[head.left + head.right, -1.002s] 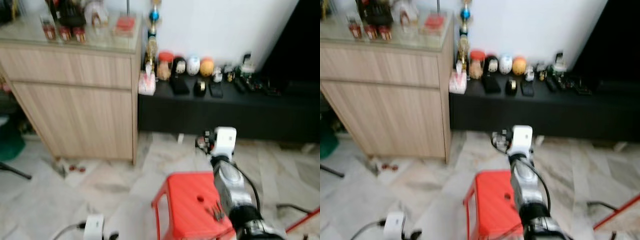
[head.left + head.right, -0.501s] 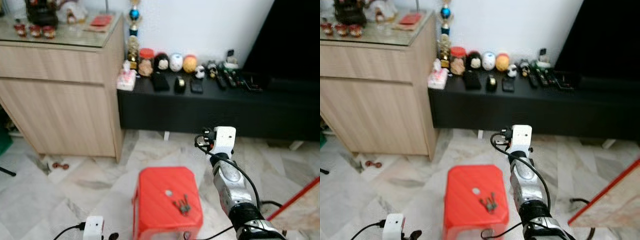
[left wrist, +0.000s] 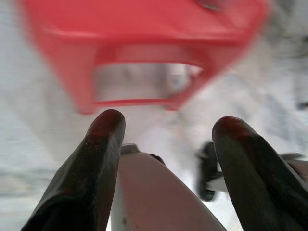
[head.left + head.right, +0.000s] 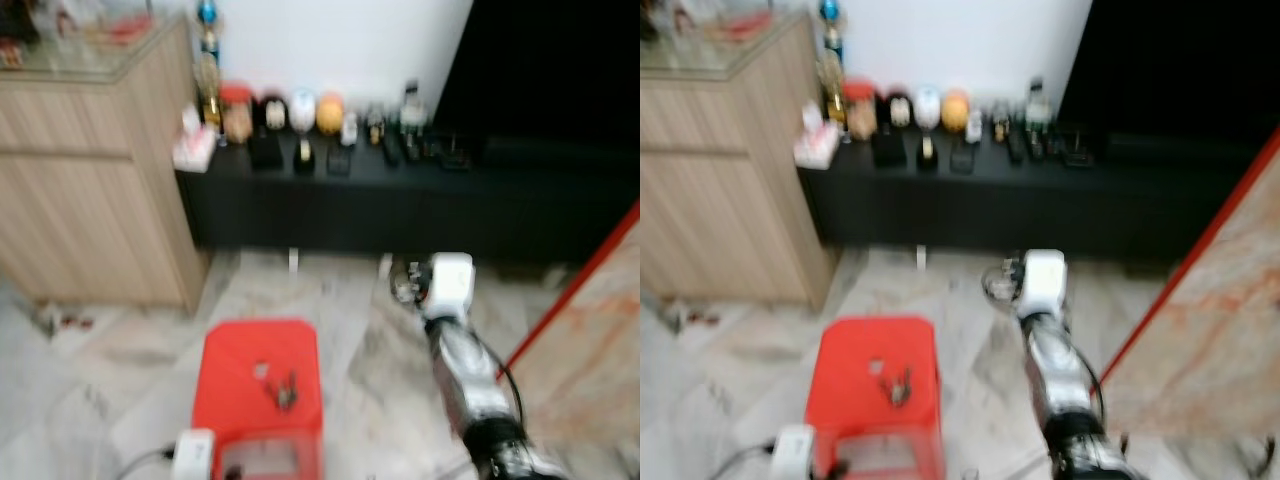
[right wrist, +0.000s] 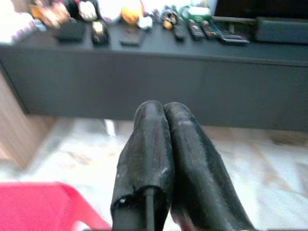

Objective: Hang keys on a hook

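A small bunch of keys (image 4: 283,391) lies on top of a red plastic stool (image 4: 232,372) on the marble floor. My right arm (image 4: 456,350) reaches forward to the right of the stool, its white wrist block raised above the floor. In the right wrist view my right gripper (image 5: 162,109) is shut with nothing in it, pointing toward the black bench. My left gripper (image 3: 168,129) hangs low and open with nothing between its fingers; the red stool (image 3: 144,29) shows beyond them. The pictures are blurred.
A low black bench (image 4: 400,195) with figurines and remotes runs along the wall, with a dark TV above it. A wooden cabinet (image 4: 90,190) stands at the left. A red-edged board (image 4: 590,330) leans at the right. The white block (image 4: 192,450) with cable is my left arm's wrist, above the floor.
The whole picture has slid left, so the camera has turned right. The stool with the keys now lies further left of my right arm. Neither gripper has changed.
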